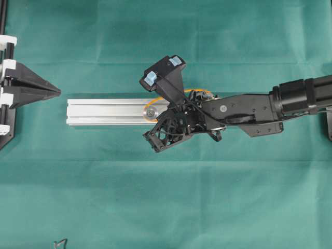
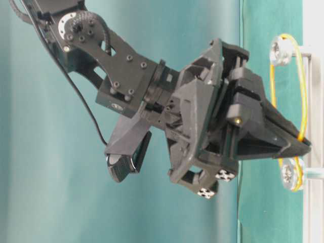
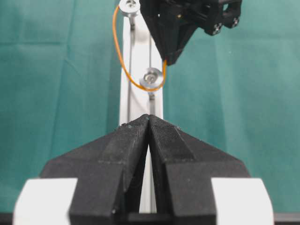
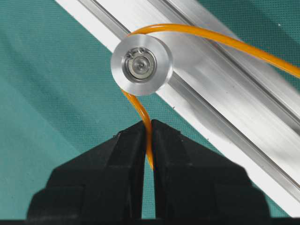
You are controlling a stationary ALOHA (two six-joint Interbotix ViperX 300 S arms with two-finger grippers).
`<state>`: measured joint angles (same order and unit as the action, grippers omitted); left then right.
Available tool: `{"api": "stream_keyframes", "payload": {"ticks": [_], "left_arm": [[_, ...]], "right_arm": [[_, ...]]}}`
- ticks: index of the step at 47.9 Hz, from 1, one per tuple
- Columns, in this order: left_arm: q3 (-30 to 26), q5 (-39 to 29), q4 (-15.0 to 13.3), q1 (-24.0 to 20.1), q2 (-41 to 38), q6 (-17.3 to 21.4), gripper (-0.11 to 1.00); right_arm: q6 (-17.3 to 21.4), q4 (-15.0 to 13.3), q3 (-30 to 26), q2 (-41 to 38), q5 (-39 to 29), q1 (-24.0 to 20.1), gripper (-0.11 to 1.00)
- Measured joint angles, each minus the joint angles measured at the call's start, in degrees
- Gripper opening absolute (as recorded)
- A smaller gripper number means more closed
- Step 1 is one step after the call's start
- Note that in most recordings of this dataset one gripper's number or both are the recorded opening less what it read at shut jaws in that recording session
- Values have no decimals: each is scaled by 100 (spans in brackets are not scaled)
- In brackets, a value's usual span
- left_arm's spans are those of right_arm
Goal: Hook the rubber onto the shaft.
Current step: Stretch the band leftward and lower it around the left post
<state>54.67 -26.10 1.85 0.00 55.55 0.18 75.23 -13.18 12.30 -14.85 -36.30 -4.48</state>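
**Kid:** Over the silver rail (image 1: 104,111), what is your right gripper (image 4: 147,136) doing?

**Helper:** Its jaws are pinched tight on the rubber (image 4: 140,110). You can see the orange cord going in between the black tips.

**Kid:** Where is the rubber now?

**Helper:** It curls around the near shaft (image 4: 141,65) and runs up to the far shaft (image 3: 129,6). It looks hooked on both, I think.

**Kid:** What should you do?

**Helper:** Check that the cord sits snug in the groove. Then let go slowly, so it does not jump off.

**Kid:** And your left gripper (image 3: 149,123)?

**Helper:** Squeezed closed with nothing in it, far from the shafts.
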Motion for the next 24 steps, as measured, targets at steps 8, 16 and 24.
{"api": "stream_keyframes", "payload": {"ticks": [8, 16, 24], "left_arm": [[-9, 0, 9, 0, 0, 0, 2], [-9, 0, 9, 0, 0, 0, 2], [-9, 9, 0, 0, 0, 0, 2]], "right_arm": [[-9, -9, 9, 9, 18, 0, 7], [-9, -9, 26, 9, 26, 0, 7], [-9, -18, 53, 9, 18, 0, 7]]}}
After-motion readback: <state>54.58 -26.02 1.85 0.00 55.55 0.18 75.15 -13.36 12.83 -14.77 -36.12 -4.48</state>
